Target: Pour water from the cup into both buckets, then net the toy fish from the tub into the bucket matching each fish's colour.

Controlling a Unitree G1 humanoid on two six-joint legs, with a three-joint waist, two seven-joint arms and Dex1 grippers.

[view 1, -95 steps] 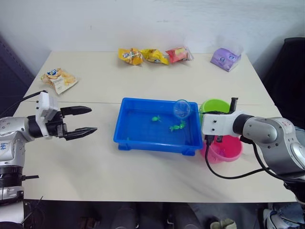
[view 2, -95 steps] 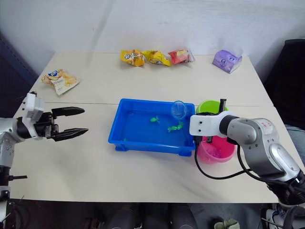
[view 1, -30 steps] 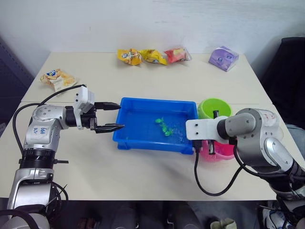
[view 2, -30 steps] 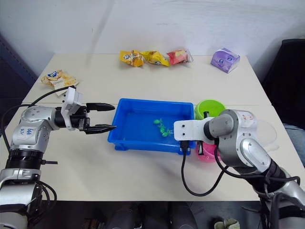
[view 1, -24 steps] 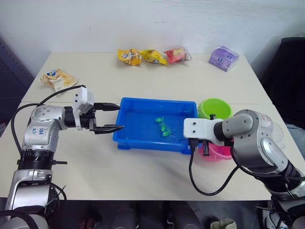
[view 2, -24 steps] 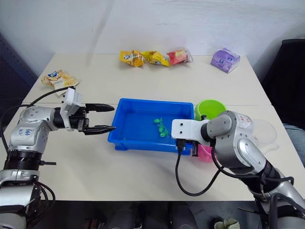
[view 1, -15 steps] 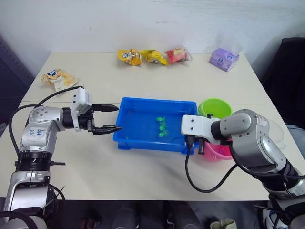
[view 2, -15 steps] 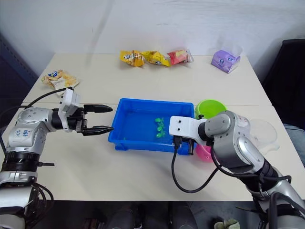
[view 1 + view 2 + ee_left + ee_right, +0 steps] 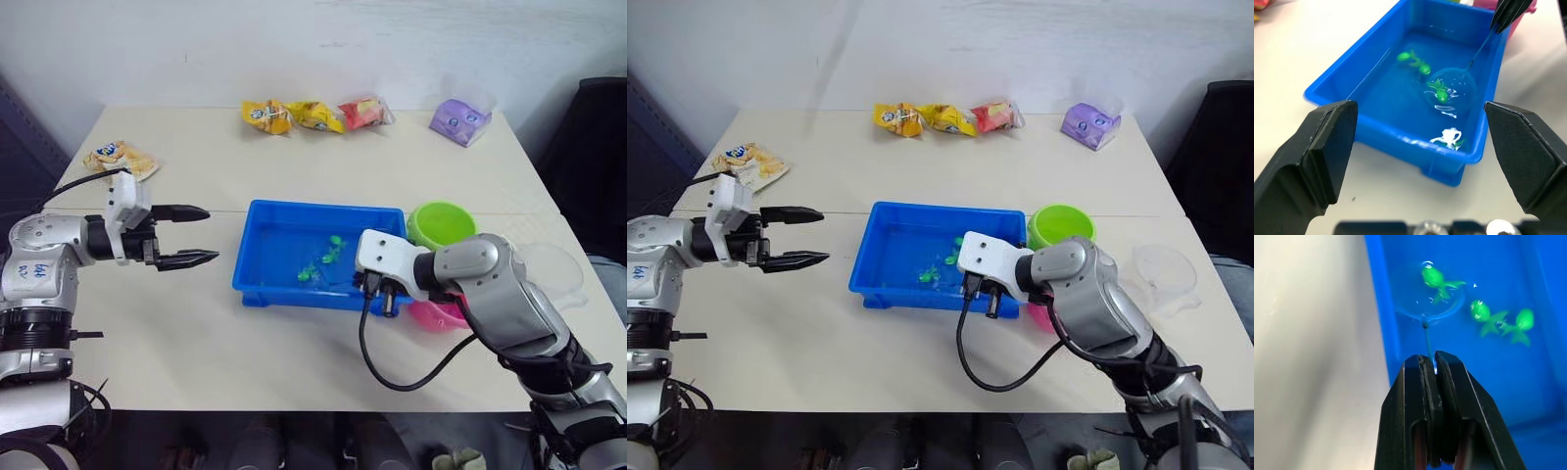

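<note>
**Net in tub, green fish in hoop**

Right gripper (image 9: 1431, 363), over the tub's near rim towards its right end, is clamped tight on the net's thin handle. The net (image 9: 1431, 308) slants down into the tub (image 9: 265, 279); its hoop lies in the water near the tub's near wall with one green fish (image 9: 1436, 279) inside it. Two more green fish (image 9: 1501, 323) float just beside each other, farther in, near the tub's middle.

Left gripper (image 9: 186, 236) hangs above the table's left side, fingers spread wide and holding nothing, pointing at the tub's left end and well apart from it.

The tub sits at the table's (image 9: 196, 352) middle. The pink bucket (image 9: 436, 313) stands just right of the tub's near right corner, partly hidden by the right arm. The green bucket (image 9: 443, 223) stands behind it, beside the tub's far right corner. The cup (image 9: 1164, 269) stands near the table's right edge.

Farther back: a snack bag (image 9: 120, 158) by the left edge; three snack packets (image 9: 315, 115) in a row along the far edge; a purple pouch (image 9: 460, 120) near the far right corner.
</note>
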